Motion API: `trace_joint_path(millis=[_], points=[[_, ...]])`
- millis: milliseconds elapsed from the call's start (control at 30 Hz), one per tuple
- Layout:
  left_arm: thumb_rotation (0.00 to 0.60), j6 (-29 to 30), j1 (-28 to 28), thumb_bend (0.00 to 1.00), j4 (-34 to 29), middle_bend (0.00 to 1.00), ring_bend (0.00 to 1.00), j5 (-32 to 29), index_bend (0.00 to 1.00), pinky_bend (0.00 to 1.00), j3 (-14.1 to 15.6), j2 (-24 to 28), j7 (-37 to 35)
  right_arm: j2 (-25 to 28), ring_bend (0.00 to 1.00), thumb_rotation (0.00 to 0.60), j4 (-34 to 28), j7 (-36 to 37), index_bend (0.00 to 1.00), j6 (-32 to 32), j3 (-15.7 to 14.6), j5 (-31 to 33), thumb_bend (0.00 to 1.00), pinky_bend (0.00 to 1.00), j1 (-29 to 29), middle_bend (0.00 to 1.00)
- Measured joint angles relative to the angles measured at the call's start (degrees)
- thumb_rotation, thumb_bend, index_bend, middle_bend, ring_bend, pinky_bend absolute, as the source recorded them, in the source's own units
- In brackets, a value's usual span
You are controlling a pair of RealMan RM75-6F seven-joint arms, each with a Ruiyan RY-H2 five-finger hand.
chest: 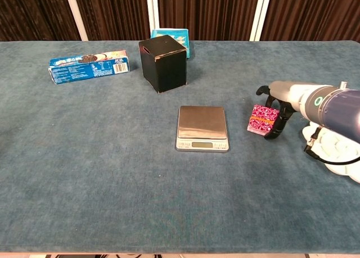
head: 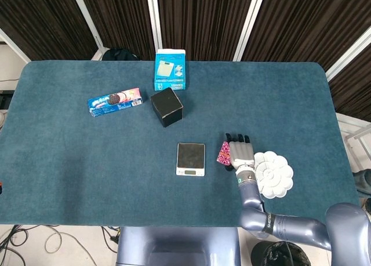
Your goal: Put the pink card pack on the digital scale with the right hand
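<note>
The pink card pack [head: 222, 155] [chest: 262, 120] lies on the blue table cloth just right of the digital scale [head: 191, 158] [chest: 202, 127], whose steel plate is bare. My right hand [head: 240, 152] [chest: 279, 104] hovers over the pack's right side. Its dark fingers [chest: 263, 91] arch over the pack's far edge, and the thumb hangs down against the pack's right edge. The pack still rests on the cloth, slightly tilted, and no closed grip on it shows. My left hand does not appear in either view.
A white flower-shaped dish [head: 275, 173] [chest: 337, 151] sits right of the hand. Behind the scale stand a black box [head: 167, 106] [chest: 163, 62], a blue cookie pack [head: 115, 101] [chest: 88, 66] and a light-blue scale carton [head: 170, 69].
</note>
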Motion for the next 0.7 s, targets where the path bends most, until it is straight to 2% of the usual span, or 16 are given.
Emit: trace_joint_path(millis=[167,467,700], points=[[0.6,-0.1,0.0,0.66,0.0,0.0,0.0,-0.1,0.08,0.0,0.0,0.0,-0.1,-0.5,0.13,0.6,0.3,0.8,0.0,0.6,0.4,-1.1,0.28,0.0,-0.4,0.37],[0.6,-0.1,0.0,0.66,0.0,0.0,0.0,-0.1,0.08,0.0,0.0,0.0,-0.1,-0.5,0.14,0.6,-0.2,1.6,0.0,0.5,1.0,-2.7,0.28,0.0,-1.0,0.37],[0.6,-0.1,0.0,0.66,-0.1,0.0,0.0,-0.1,0.08,0.0,0.0,-0.1,0.1,0.7,0.14,0.6,-4.5,2.7,0.0,1.5,1.9,-5.8,0.28,0.0,-1.3,0.37]])
